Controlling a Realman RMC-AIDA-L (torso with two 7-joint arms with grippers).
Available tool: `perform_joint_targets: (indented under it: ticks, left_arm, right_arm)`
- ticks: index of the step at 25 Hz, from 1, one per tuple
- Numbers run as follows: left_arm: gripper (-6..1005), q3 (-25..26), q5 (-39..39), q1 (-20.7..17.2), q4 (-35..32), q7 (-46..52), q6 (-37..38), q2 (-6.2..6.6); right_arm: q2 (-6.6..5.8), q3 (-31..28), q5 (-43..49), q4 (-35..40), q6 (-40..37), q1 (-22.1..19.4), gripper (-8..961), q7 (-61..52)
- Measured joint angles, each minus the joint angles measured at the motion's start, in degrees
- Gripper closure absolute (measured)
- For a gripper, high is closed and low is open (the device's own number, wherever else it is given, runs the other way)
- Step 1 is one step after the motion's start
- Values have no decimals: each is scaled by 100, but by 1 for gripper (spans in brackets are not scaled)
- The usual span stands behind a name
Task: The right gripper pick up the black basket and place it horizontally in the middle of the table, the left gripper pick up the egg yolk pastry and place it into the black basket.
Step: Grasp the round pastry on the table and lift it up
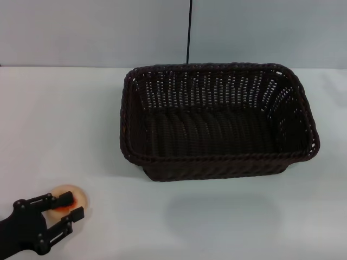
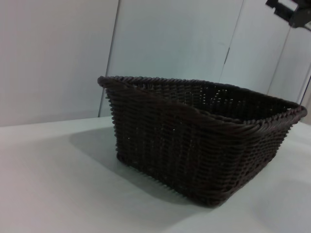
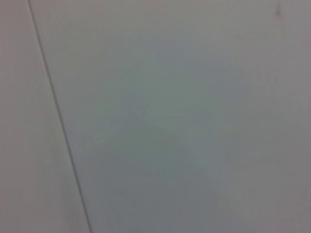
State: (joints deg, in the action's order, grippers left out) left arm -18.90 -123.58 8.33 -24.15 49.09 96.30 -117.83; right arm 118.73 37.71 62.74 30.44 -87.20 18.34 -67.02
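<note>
The black basket (image 1: 217, 122) stands upright and empty in the middle of the white table (image 1: 65, 124), long side across the view. It also fills the left wrist view (image 2: 199, 141). The egg yolk pastry (image 1: 73, 194) lies flat on the table at the front left, orange-red centre up. My left gripper (image 1: 66, 208) is over the pastry, with its fingers apart and partly covering it. A black piece in the top corner of the left wrist view (image 2: 291, 12), high beyond the basket, looks like my right gripper. The head view does not show it.
A thin dark seam runs down the wall behind the basket. The right wrist view shows only a plain pale wall. White tabletop lies between the pastry and the basket.
</note>
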Motion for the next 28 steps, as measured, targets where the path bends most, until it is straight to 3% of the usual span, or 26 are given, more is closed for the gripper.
perform_joint_targets:
  ticks: [6, 9, 13, 25, 26, 28]
  left_arm:
    - [559, 0, -5, 115, 8, -25, -160, -3]
    - [741, 0, -7, 146, 3, -26, -167, -3]
    - [883, -22, -8, 182, -3, -25, -172, -3]
    - [974, -50, 34, 195, 4, -20, -55, 3]
    - [974, 320, 54, 194, -13, -22, 206, 32]
    - [973, 488, 59, 192, -15, -22, 316, 45]
  right_arm:
    - [-16, -38, -5, -68, -193, 26, 351, 15]
    - [-17, -39, -6, -69, -196, 17, 351, 15]
    - [-17, -53, -8, -72, -199, 14, 351, 15]
    - [-5, -257, -46, -74, -249, -12, 351, 22]
    - [-2, -382, -77, -92, -321, -29, 351, 22]
    - [-1, -465, -82, -117, -362, -41, 351, 22]
